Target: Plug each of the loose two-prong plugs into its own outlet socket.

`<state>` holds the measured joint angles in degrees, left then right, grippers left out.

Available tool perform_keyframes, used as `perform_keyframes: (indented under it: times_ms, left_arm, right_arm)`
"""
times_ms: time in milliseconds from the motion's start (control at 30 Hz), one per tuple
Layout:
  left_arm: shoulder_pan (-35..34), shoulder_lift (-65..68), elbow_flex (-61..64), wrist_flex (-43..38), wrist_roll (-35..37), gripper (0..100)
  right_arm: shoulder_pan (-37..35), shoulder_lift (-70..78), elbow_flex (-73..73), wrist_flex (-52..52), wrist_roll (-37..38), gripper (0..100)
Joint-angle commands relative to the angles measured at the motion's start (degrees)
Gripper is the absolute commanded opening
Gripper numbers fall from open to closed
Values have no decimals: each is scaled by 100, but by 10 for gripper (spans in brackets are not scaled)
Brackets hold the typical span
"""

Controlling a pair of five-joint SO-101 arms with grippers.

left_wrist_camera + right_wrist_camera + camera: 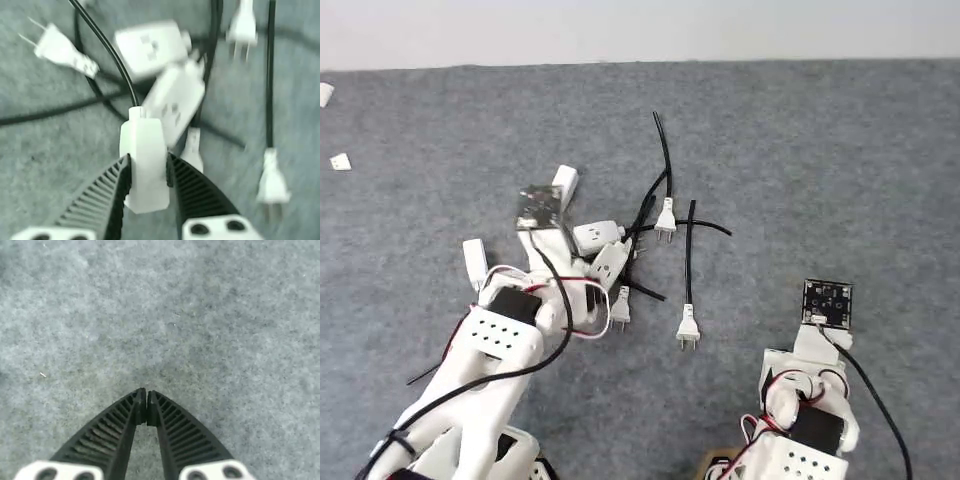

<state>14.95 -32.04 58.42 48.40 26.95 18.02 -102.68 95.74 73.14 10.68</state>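
From above, I see loose plugs and white sockets piled mid-frame on the grey surface. Left wrist: my left hand is clamped on a white block. Right wrist: my right hand is pinched together.

In the left wrist view the outlet socket sits at the near rim of the cord tangle. It is smeared, its flanks lie behind the fingers of the left gripper, and its slots cannot be made out. Within the tangle the second socket and third socket are blurred, and a small plug is partly behind one finger. At the tangle's far side a far plug is cut by the picture's edge.

In the high view the left arm covers the tangle's near side. The edge cuts off both it and the right arm. Well apart from the tangle, a white scrap is clipped by the edge, and a white fleck is too small to name.
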Motion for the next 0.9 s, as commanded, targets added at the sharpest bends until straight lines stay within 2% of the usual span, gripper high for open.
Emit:
perform_keyframes:
  times_ms: [0, 167, 233, 333, 433, 633, 867]
  left_arm:
    - [-237, 9, 189, -519, 369, 15]
    - [-1099, 26, 673, -527, 308, 24]
    - [-1327, 26, 822, -527, -62, 68]
    - [-1442, 26, 1103, -510, -404, 185]
    - [-1477, -18, 1218, -492, -404, 253]
    - [-1732, -18, 1200, -492, -440, 253]
    - [-2418, -26, 1007, -308, -1169, 253]
  right_arm:
    - [75, 40, 70, 31, 220, 12]
    - [259, 40, 70, 40, 1530, 11]
    - [286, 40, 70, 40, 2075, 11]
    - [277, 40, 70, 31, 2673, 10]
    - [286, 40, 70, -13, 2690, 9]
    - [374, 40, 70, -101, 2690, 9]
    - [505, 40, 79, -110, 2690, 10]
